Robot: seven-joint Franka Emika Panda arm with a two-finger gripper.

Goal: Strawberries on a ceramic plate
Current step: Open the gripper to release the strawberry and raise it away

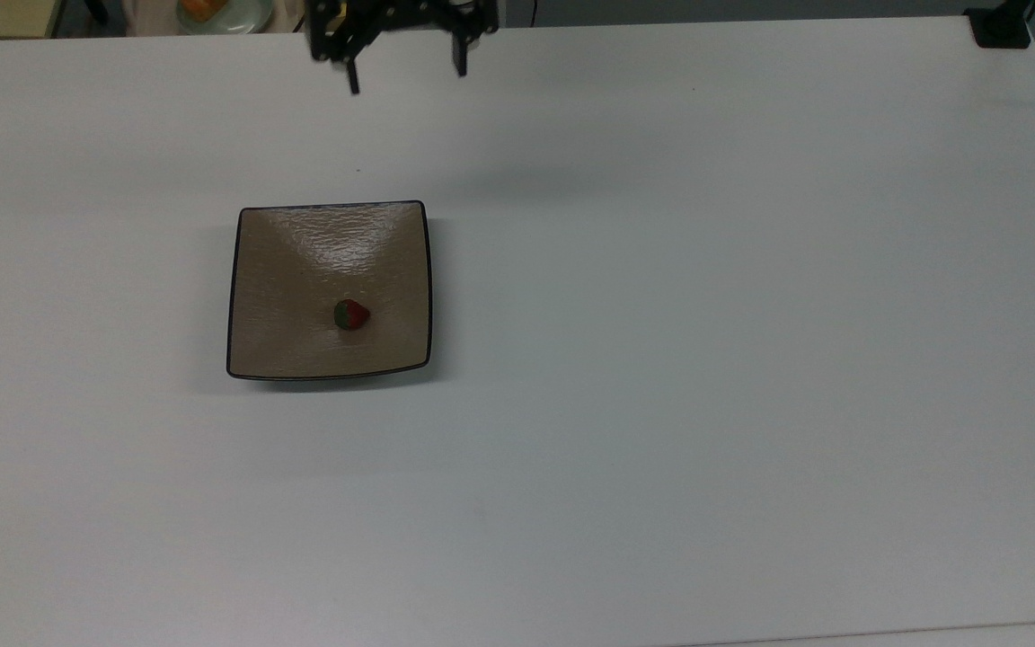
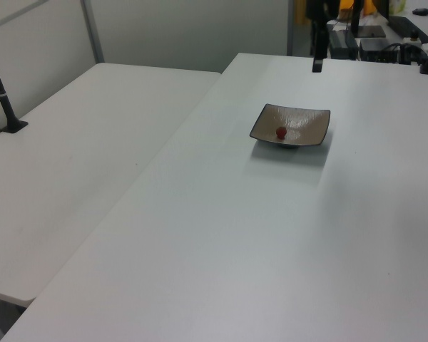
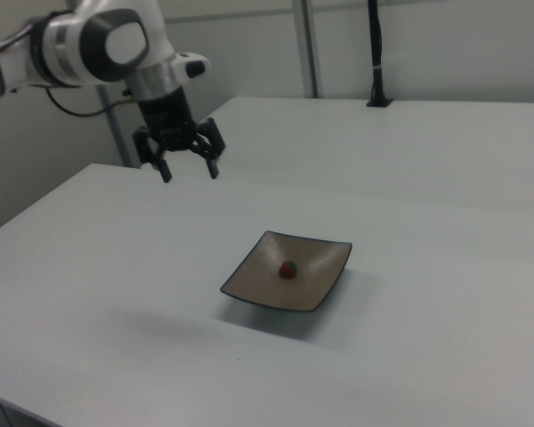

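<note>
My jaws (image 3: pixel 188 168) hang wide apart and empty, high over the table (image 1: pixel 661 359), near the top view's upper edge. The strawberry (image 1: pixel 350 314) lies well apart from them, toward the top view's bottom and slightly to the top view's left. In the right view it sits below the jaws and off to the right view's right. It rests inside the ceramic plate (image 1: pixel 302 243), a little toward the top view's lower right of the plate's middle, touching the surface and clear of the black rim.

The berry lies on its side: the dark green cap faces the top view's left and the red body points to the top view's right, so its long axis runs across that view. It is tiny against the square, glossy tan-brown plate, whose textured surface catches a pale sheen on its far half.

I judge the placing done, with nothing left to carry.
</note>
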